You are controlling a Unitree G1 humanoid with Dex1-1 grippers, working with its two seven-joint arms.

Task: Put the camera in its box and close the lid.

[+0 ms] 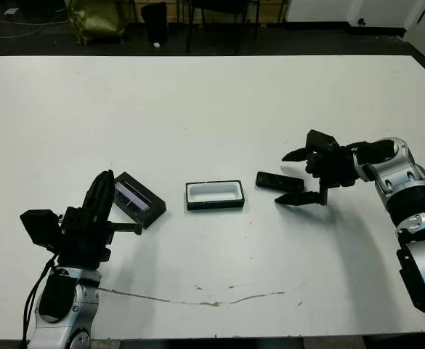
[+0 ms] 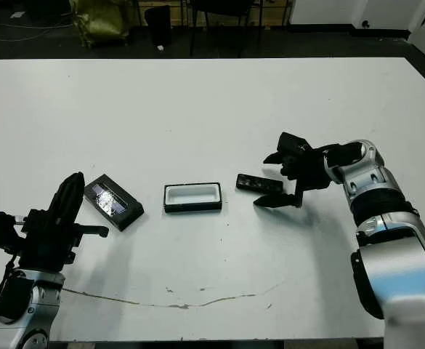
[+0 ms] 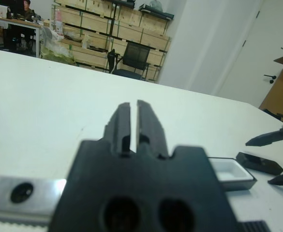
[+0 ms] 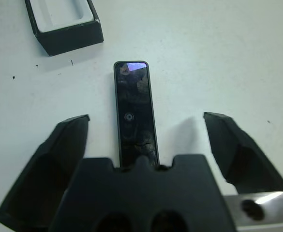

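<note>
Nothing is packed yet: the slim black bar-shaped camera (image 4: 135, 113) lies centre-frame on the white counter (image 1: 212, 102), framed by the right hand (image 1: 298, 177), spread wide. The white-lined black box (image 1: 213, 195) sits empty at centre, the windowed black lid (image 1: 135, 199) lies left of it, and the left hand (image 3: 133, 126) is pinched closed, empty.

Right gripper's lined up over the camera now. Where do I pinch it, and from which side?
Pinch the camera across its narrow width, about mid-length, coming from above. It lies flat on the table, long and slim, running between the open right gripper fingers, so only its long edges offer grip.
</note>
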